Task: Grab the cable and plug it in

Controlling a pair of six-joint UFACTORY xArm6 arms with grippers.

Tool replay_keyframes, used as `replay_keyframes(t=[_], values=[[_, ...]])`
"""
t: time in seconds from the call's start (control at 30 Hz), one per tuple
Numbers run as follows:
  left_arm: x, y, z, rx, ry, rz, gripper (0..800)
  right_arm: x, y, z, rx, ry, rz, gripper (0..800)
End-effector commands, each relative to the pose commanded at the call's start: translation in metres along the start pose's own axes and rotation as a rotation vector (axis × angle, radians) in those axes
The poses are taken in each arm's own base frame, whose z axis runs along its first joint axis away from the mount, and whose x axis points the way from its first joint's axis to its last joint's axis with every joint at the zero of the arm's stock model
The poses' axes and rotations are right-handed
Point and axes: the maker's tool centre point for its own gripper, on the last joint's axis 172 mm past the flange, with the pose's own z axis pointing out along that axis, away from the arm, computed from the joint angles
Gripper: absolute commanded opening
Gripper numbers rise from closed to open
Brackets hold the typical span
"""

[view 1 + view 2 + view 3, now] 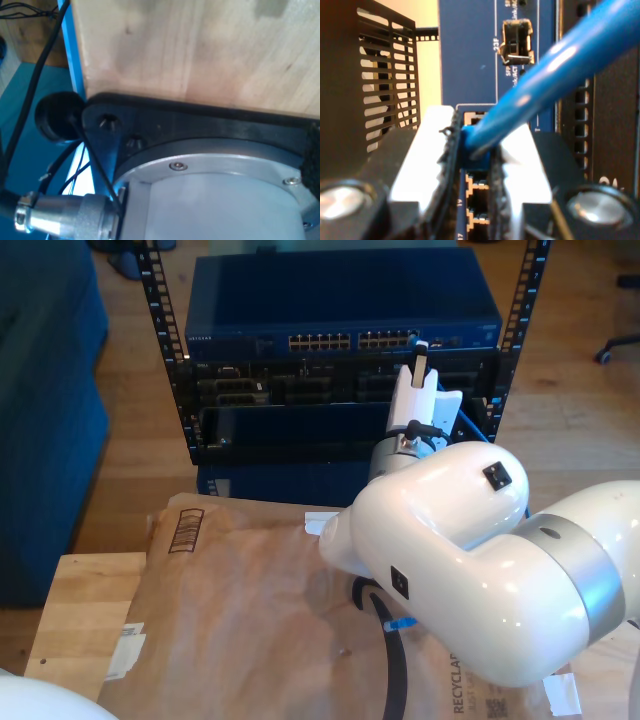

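The cable is bright blue and runs away from my second gripper, whose jaws are shut on its plug. The plug sits right at the front of the dark blue switch, over a column of network ports. In the exterior view my second gripper reaches up to the right end of the port row on the switch. A short blue stretch of cable shows under the arm. The first wrist view faces a wooden board and a black base plate.
A black vented unit stands beside the switch, and an SFP slot lies above the plug. Rack rails frame the gear. Brown paper covers the wooden table. A metal connector with black wires sits by an arm's base.
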Motion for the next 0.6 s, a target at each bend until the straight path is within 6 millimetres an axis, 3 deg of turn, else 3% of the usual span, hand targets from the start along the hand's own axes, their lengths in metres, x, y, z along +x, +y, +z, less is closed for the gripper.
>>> replay_keyframes(t=[0.6], values=[[0.0000,0.0000,0.0000,0.000,0.000,0.000,800,-0.0009,-0.0043,0.0012,0.008,0.001,0.006,0]])
